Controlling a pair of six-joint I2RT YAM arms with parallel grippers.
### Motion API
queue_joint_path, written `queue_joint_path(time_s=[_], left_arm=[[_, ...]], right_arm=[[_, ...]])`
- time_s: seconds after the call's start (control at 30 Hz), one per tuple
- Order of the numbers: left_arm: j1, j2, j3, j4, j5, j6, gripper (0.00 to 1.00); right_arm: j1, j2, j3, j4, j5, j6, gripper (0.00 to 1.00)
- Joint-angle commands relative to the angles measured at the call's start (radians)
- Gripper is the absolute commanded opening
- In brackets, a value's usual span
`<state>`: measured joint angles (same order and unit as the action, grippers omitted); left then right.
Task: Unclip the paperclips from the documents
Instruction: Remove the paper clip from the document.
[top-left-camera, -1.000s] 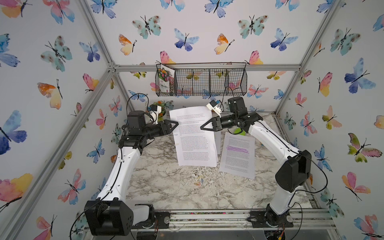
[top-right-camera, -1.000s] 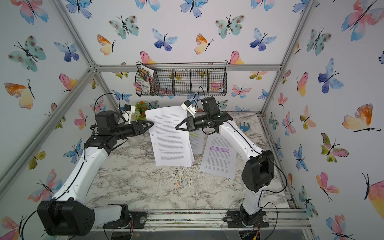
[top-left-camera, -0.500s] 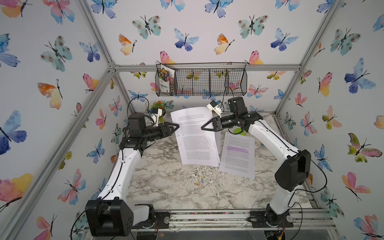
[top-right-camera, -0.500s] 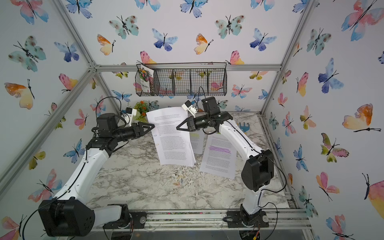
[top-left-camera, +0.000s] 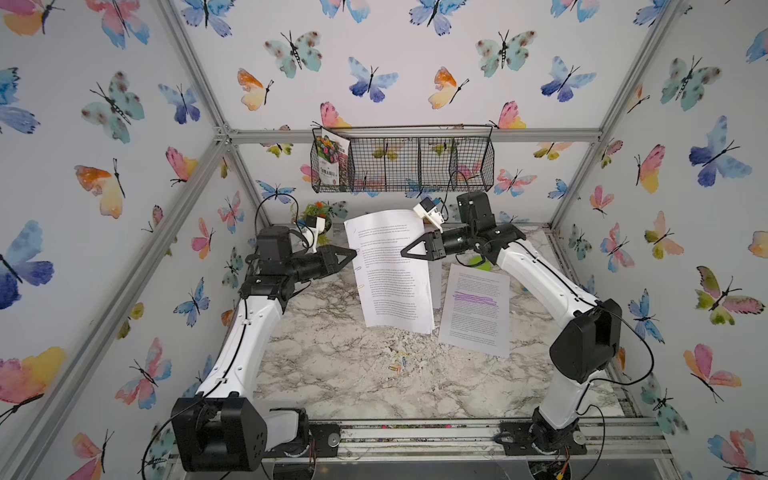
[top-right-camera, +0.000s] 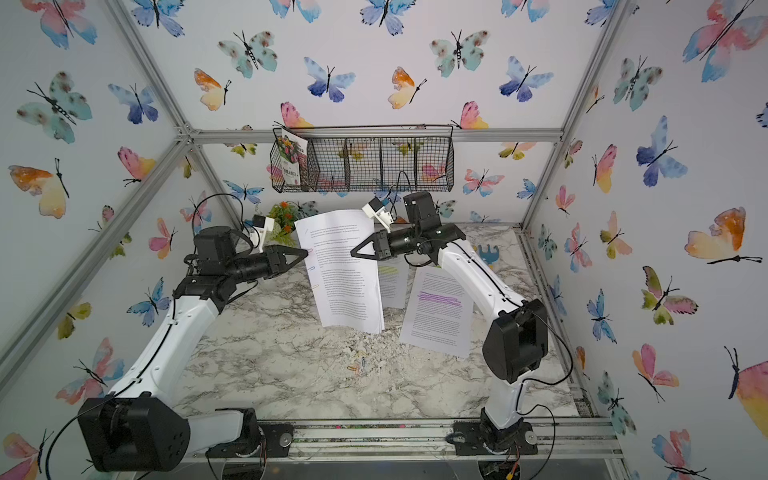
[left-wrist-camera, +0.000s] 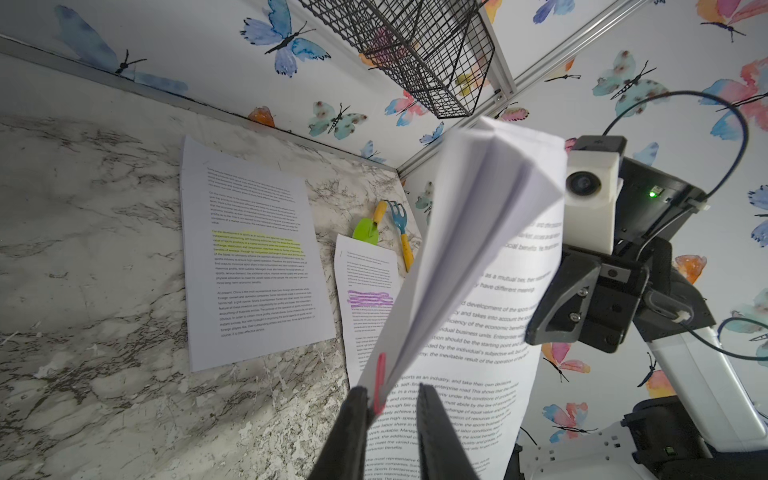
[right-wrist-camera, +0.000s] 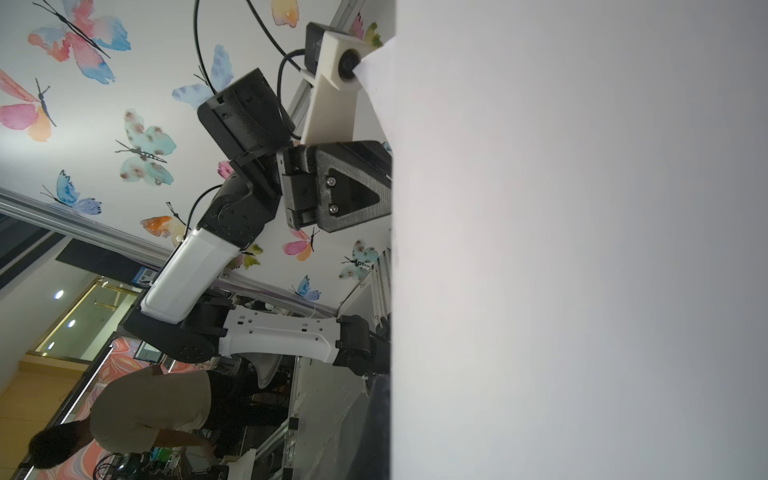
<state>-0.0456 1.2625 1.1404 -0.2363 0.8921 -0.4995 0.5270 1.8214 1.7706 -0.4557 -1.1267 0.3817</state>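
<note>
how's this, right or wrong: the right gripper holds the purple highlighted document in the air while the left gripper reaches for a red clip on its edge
Wrong in one respect: the right gripper holds the unhighlighted document in the air. The purple highlighted document lies flat on the table, as both top views show. The left gripper does reach for a red clip on its edge.

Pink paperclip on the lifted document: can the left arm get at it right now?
Probably yes: the left end effector straddles the pink paperclip on the edge of the lifted document, with nothing between.
</note>
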Motion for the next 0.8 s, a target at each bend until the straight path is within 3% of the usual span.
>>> queue_joint_path(time_s=[0.0, 0.17, 0.33, 0.4, 0.47, 0.5, 0.63, 0.77], left_arm=[[0.004, 0.005, 0.015, 0.017, 0.010, 0.015, 0.13], [0.004, 0.012, 0.024, 0.018, 0.004, 0.015, 0.03], [0.004, 0.013, 0.021, 0.021, -0.001, 0.014, 0.01], [0.005, 0.018, 0.017, 0.033, 0.010, 0.004, 0.08], [0.004, 0.029, 0.015, 0.043, 0.027, -0.009, 0.26], [0.005, 0.035, 0.015, 0.051, 0.038, -0.017, 0.31], [0.004, 0.060, 0.002, 0.121, 0.095, -0.080, 0.42], [0.004, 0.058, -0.004, 0.166, 0.116, -0.105, 0.43]], right_arm=[[-0.004, -0.011, -0.001, 0.014, -0.026, -0.005, 0.02], [-0.004, -0.004, 0.007, -0.006, -0.036, -0.021, 0.02], [-0.004, -0.006, 0.014, -0.010, -0.047, -0.029, 0.02], [-0.004, -0.008, 0.012, -0.005, -0.060, -0.027, 0.02], [-0.004, -0.012, 0.012, 0.008, -0.086, -0.022, 0.02], [-0.004, -0.016, 0.011, 0.017, -0.097, -0.016, 0.02], [-0.004, -0.029, 0.001, 0.041, -0.126, 0.004, 0.02], [-0.004, -0.043, -0.022, 0.061, -0.131, 0.014, 0.02]])
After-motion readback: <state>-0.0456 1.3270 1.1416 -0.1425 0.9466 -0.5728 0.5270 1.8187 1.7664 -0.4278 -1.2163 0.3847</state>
